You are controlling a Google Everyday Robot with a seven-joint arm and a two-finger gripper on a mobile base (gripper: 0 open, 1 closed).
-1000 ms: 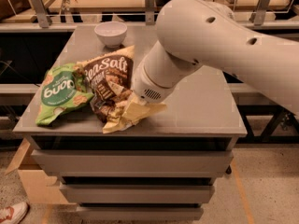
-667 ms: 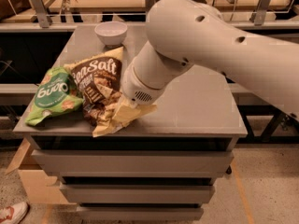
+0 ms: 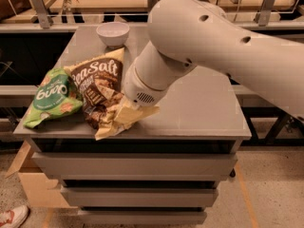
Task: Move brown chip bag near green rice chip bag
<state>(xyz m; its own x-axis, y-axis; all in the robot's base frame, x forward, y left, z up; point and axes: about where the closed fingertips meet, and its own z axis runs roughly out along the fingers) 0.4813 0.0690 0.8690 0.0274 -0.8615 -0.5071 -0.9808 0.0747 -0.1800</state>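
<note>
brown chip bag point(image 3: 99, 87): centre-left on tabletop point(image 3: 199, 108), against green rice chip bag point(image 3: 54, 96). gripper point(image 3: 132, 106): at bag's pale lower end; grip state cannot be told. advice: let go gently, lift clear without dragging.

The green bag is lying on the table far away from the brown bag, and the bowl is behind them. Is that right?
Not quite. The camera view shows the green bag lying on the table right beside the brown bag, not far away. The bowl is behind them, as you said. The gripper is down on the brown bag's crumpled front end.
</note>
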